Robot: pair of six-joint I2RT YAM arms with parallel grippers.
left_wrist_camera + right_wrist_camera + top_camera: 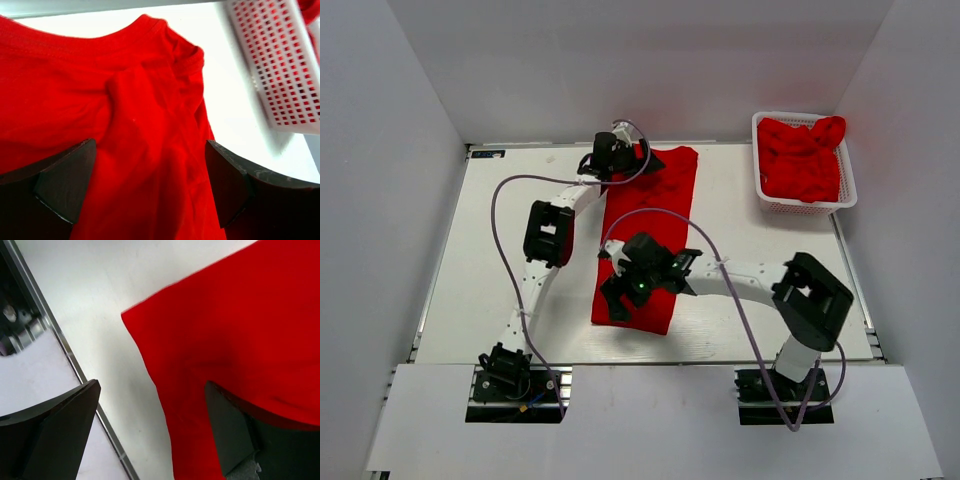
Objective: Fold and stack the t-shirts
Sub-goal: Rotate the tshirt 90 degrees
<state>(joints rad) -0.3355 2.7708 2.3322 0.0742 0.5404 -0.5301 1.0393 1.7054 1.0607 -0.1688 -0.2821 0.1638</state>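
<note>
1. Over the far end of the white table, left of centre, the left gripper points nearly sideways with its two dark fingers spread wide. It holds nothing. Red cloth fills the gap between the fingers, and I cannot tell whether they touch it.
2. Nearer the arm bases, the right gripper is also opened wide and holds nothing. Its wrist view shows one finger over red cloth and the other finger over the table's near edge.
3. Beneath both grippers lies a bright red short-sleeved cloth t-shirt. It forms a long narrow strip running from far to near across the middle of the table.
4. Its ribbed collar sits at the far end, just beyond the left gripper. Its near left corner lies flat between the right gripper's fingers.
5. A thin metal rail runs along the table's near edge, just beside that corner.
6. At the far right corner, well apart from the strip, stands a white plastic lattice basket.
7. Inside it sits a crumpled heap of more red t-shirts, rising to its rim.
</note>
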